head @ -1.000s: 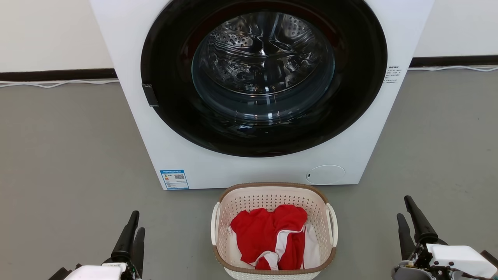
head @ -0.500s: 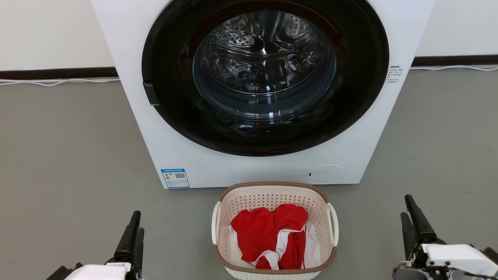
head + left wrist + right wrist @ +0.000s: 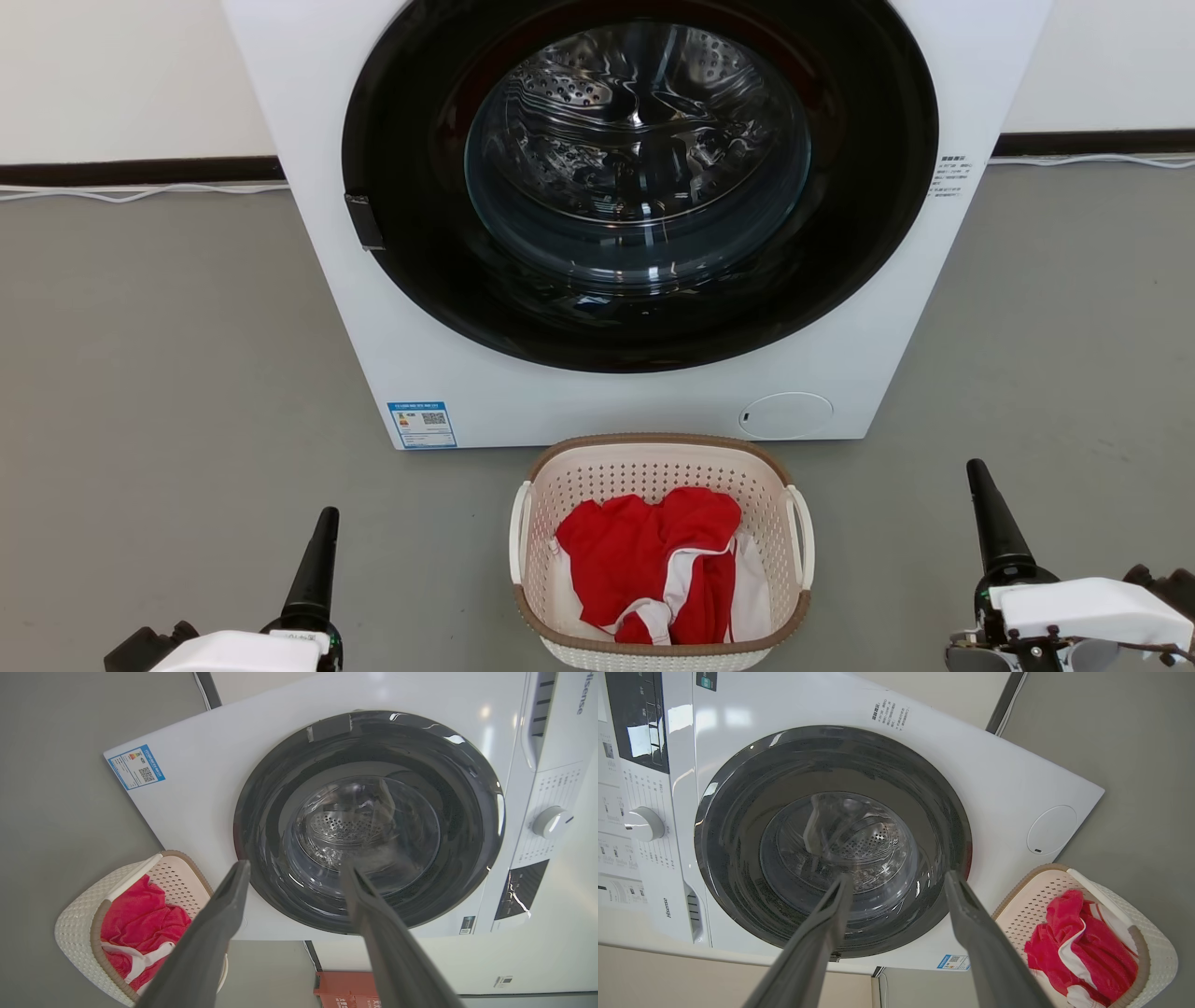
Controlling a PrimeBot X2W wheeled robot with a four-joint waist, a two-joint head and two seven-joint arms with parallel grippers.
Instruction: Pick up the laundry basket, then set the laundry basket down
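The laundry basket (image 3: 653, 469) is cream-white and perforated, with a brown rim and white side handles. It stands on the grey floor just in front of the washing machine and holds a red and white garment (image 3: 644, 555). My left gripper (image 3: 326, 519) hovers to the basket's left, well apart from it, fingers pointing at the machine. My right gripper (image 3: 977, 469) hovers to its right, also apart. In the wrist views the left gripper (image 3: 295, 865) and right gripper (image 3: 899, 875) stand open and empty. The basket (image 3: 74, 924) (image 3: 1157, 952) lies off to the side of each.
A large white washing machine (image 3: 411, 355) with a shut, dark round glass door (image 3: 639, 168) rises right behind the basket. Grey floor spreads on both sides. A white cable (image 3: 140, 194) runs along the wall base. An orange-red box (image 3: 345, 989) shows beside the machine.
Both grippers have rolled about their wrists, so each pair of fingers now lines up as one in the head view. The picture has shifted slightly. The basket has stayed put.
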